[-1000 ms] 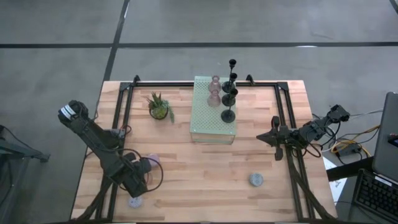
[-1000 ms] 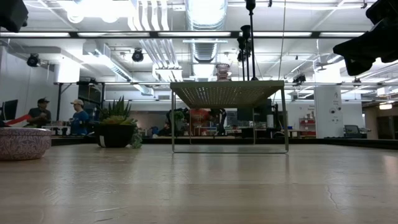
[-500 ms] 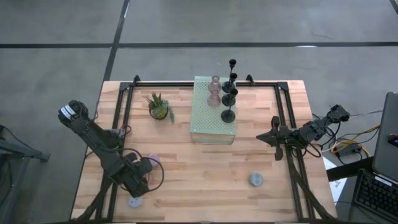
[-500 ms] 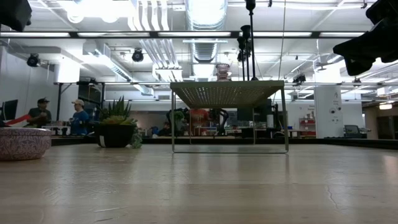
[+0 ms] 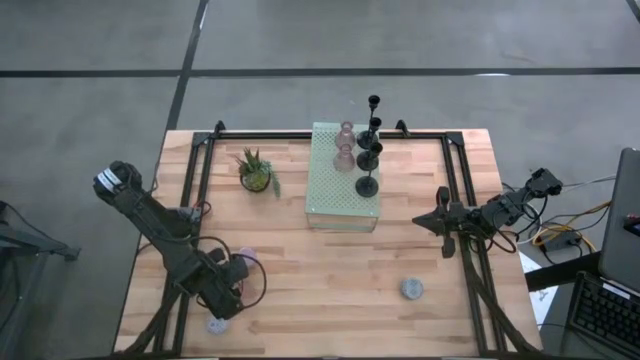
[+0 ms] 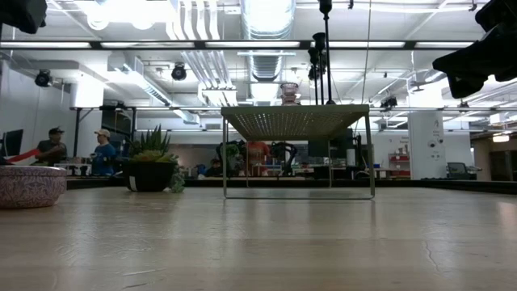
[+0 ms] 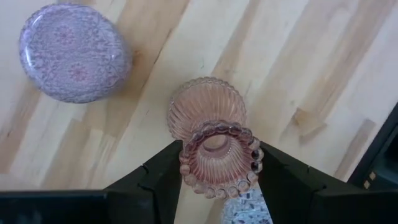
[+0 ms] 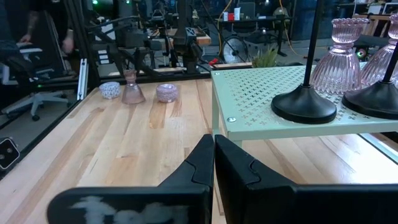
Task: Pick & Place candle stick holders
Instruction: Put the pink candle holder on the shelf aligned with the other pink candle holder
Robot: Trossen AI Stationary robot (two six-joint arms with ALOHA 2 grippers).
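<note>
My left gripper (image 5: 236, 279) is at the table's near left, its fingers around a pink ribbed glass candle stick holder (image 7: 216, 155). A lavender holder (image 7: 73, 53) stands on its base next to it, and another (image 5: 215, 324) stands near the front edge. A grey-blue holder (image 5: 411, 288) stands at the near right. Three black slim-stemmed holders (image 5: 367, 185) and two pink ones (image 5: 344, 157) stand on the pale green perforated block (image 5: 343, 205). My right gripper (image 5: 422, 222) is shut and empty to the right of the block. My left gripper pinches the pink holder's beaded top rim (image 7: 188, 163) between its two fingers, one on each side. The fingers come from above, pointing down. The holder is upright, its ribbed base (image 7: 205, 109) below the rim; I cannot tell whether the base is still on the table.
A small green potted plant (image 5: 256, 172) stands left of the block. Black frame rails (image 5: 200, 170) run along the table's left, right and far sides. Bare wood lies across the table's near middle (image 5: 330, 290). People show in the room beyond the table (image 6: 101, 149).
My left gripper has shifted a little toward the table's right while staying over the pink holder. My right arm has kept still.
</note>
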